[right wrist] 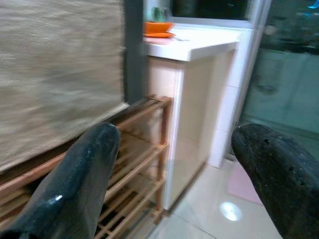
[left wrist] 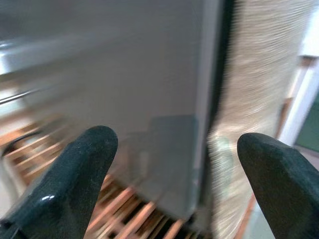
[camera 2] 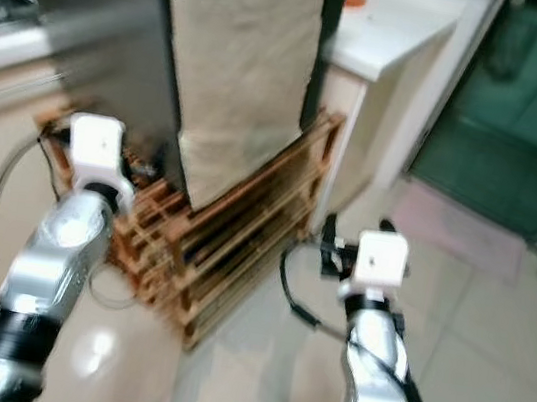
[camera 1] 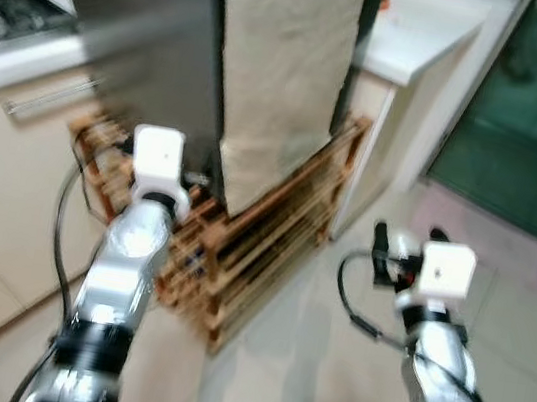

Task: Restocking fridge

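Blurred fridge (camera 1: 142,31) cut off above wooden rack (camera 1: 264,231); left claw (left wrist: 174,169) and right claw (right wrist: 179,169) both spread, empty.

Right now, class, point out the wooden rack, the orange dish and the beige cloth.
wooden rack (camera 1: 271,252), left eye view, on its slatted side.
orange dish (right wrist: 158,27), right wrist view, on its rim.
beige cloth (camera 1: 283,72), left eye view, mid-panel.

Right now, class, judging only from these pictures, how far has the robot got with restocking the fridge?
Barely begun, it seems. Done: the robot faces the grey fridge, which stands on a wooden rack with a beige cloth hanging beside it. In hand: nothing; the left hand and right hand are both open and empty. Left: fetching items, opening the fridge and loading it; no groceries are seen.
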`<state>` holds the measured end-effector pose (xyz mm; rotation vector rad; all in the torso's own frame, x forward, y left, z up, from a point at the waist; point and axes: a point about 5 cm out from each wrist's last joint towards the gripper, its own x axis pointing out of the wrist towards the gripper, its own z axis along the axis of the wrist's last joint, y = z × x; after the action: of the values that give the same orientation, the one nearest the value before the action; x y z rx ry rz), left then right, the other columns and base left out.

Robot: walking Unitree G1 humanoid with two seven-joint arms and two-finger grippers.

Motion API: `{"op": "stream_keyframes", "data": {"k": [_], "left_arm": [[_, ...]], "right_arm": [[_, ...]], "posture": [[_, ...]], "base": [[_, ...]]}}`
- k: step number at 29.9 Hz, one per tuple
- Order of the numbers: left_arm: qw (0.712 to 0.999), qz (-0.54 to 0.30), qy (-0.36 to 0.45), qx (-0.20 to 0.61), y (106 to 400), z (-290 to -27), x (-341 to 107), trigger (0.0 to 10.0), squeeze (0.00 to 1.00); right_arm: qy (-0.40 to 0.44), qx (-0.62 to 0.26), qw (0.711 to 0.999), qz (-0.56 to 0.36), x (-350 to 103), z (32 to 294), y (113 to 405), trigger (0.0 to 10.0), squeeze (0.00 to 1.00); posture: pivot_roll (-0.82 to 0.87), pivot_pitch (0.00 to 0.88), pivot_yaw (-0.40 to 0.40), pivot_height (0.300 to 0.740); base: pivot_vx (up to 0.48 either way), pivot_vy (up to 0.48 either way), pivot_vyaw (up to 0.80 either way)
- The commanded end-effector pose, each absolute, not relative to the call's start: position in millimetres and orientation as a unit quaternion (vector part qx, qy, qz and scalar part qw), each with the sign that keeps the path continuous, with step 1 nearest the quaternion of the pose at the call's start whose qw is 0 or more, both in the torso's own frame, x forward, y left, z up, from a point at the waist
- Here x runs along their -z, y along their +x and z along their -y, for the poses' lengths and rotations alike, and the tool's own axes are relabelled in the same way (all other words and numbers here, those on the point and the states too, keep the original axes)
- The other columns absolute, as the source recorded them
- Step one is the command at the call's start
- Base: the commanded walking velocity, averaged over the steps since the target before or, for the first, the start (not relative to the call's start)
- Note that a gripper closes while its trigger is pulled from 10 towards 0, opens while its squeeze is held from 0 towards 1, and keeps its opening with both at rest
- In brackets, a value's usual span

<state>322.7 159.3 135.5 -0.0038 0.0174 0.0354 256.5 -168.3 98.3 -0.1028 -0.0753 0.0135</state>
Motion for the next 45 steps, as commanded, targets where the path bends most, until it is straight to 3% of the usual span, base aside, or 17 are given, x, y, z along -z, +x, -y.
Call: {"op": "stream_keyframes", "data": {"k": [1,12,15,18,24,35,45], "left_arm": [[1.0,0.018,-0.014,-0.007,323.1,-152.6,-145.3,10.0,0.0],[0.998,0.041,-0.035,-0.025,316.1,-151.9,-150.2,10.0,0.0],[0.998,0.045,-0.027,-0.034,314.5,-157.1,-148.8,10.0,0.0],[0.989,0.137,0.043,-0.03,308.0,-161.7,-173.4,10.0,0.0],[0.961,0.257,0.102,-0.022,297.8,-151.3,-215.1,10.0,0.0],[0.961,0.258,0.082,0.052,296.1,-127.4,-211.7,10.0,0.0],[0.965,0.248,0.075,0.027,298.3,-132.0,-210.8,10.0,0.0]], "right_arm": [[-0.055,0.001,0.998,0.039,-98.2,172.9,255.4,10.0,0.0],[-0.059,-0.002,0.997,0.043,-98.5,173.4,256.2,10.0,0.0],[-0.109,0.005,0.988,0.111,-119.4,174.6,253.4,10.0,0.0],[-0.174,0.017,0.964,0.2,-150.9,175.4,246.1,10.0,0.0],[-0.183,0.036,0.947,0.26,-181.6,173.7,246.9,10.0,0.0],[-0.18,0.049,0.954,0.236,-169.9,173.6,250.6,10.0,0.0],[-0.183,0.044,0.955,0.23,-165.4,171.9,251.6,10.0,0.0]], "posture": [[-0.12,0.0,0.037,0.74],[-0.11,0.0,0.032,0.74],[-0.11,0.0,0.031,0.74],[-0.11,0.0,0.029,0.74],[-0.11,0.0,0.028,0.74],[-0.11,0.0,0.03,0.74],[-0.11,0.0,0.031,0.74]], "base": [[0.458,0.0,0.0],[0.196,0.281,0.0],[0.0,0.0,0.0],[0.0,0.0,0.0],[0.0,0.0,0.0],[0.062,-0.061,0.0],[0.413,-0.14,0.0]]}}
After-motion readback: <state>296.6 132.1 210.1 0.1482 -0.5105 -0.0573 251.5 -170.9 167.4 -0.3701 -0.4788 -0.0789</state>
